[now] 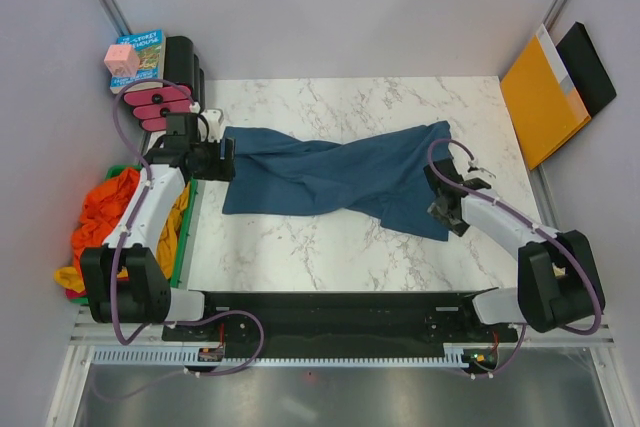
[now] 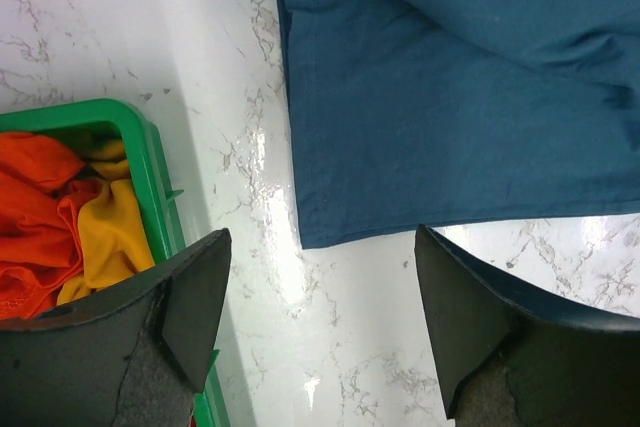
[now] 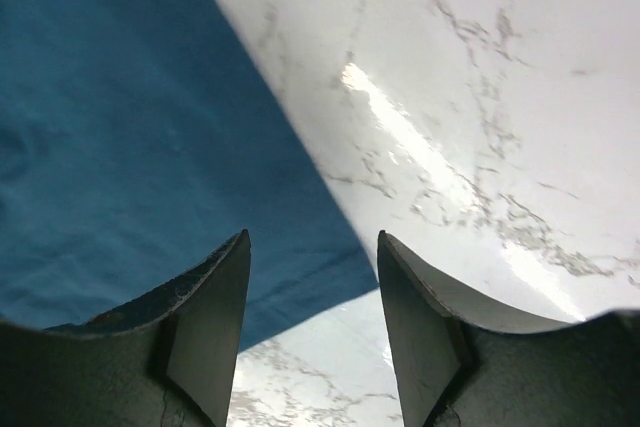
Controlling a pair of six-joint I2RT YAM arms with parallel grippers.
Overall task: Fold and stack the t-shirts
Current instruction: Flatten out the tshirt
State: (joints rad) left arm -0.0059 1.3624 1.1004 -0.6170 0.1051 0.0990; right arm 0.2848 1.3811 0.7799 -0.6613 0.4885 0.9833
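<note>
A dark teal-blue t-shirt (image 1: 335,177) lies spread and twisted across the marble table; it also shows in the left wrist view (image 2: 460,97) and in the right wrist view (image 3: 130,147). Orange and mustard t-shirts (image 1: 110,212) are piled in a green bin (image 1: 186,237) at the left; they show in the left wrist view (image 2: 70,227). My left gripper (image 1: 224,160) is open and empty at the shirt's left edge (image 2: 320,287). My right gripper (image 1: 441,197) is open and empty over the shirt's right corner (image 3: 312,287).
A black chest with pink drawers (image 1: 160,102), a pink cube (image 1: 122,63) and a blue book (image 1: 150,52) sit at the back left. An orange envelope (image 1: 540,97) and a black folder (image 1: 590,67) lie at the right, off the table.
</note>
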